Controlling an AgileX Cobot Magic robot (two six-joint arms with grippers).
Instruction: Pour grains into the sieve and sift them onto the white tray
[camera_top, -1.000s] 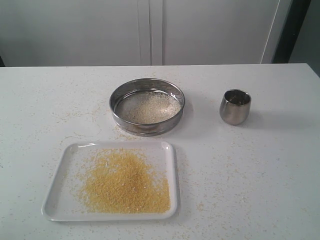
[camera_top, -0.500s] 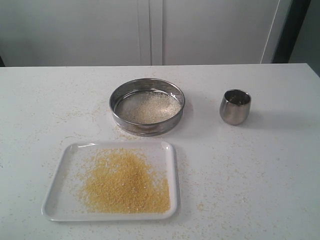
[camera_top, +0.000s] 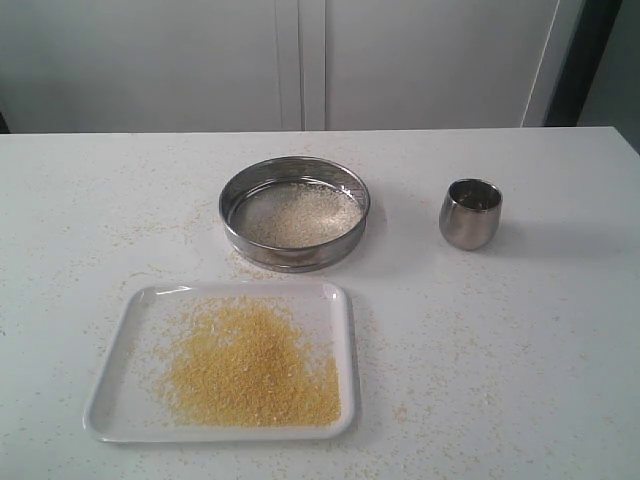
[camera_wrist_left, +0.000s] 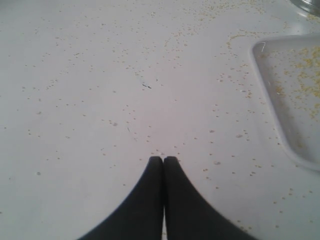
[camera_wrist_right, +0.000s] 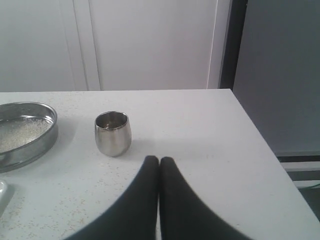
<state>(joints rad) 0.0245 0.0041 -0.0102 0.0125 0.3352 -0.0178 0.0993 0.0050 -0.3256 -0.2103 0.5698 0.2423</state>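
Note:
The round steel sieve (camera_top: 295, 212) stands on the table behind the white tray (camera_top: 130, 350) and holds pale whitish grains (camera_top: 297, 215). A heap of golden-yellow grains (camera_top: 250, 365) lies spread on the tray. Neither arm shows in the exterior view. My left gripper (camera_wrist_left: 163, 159) is shut and empty over bare table, with the tray's corner (camera_wrist_left: 260, 55) off to one side. My right gripper (camera_wrist_right: 159, 160) is shut and empty, a short way from the steel cup (camera_wrist_right: 113, 133); the sieve (camera_wrist_right: 27, 134) lies beyond it.
A small rounded steel cup (camera_top: 470, 213) stands to the right of the sieve. Stray grains are scattered over the white table (camera_top: 520, 350) around the tray and the sieve. The table's right edge (camera_wrist_right: 260, 140) is near the right gripper. White cabinet doors stand behind.

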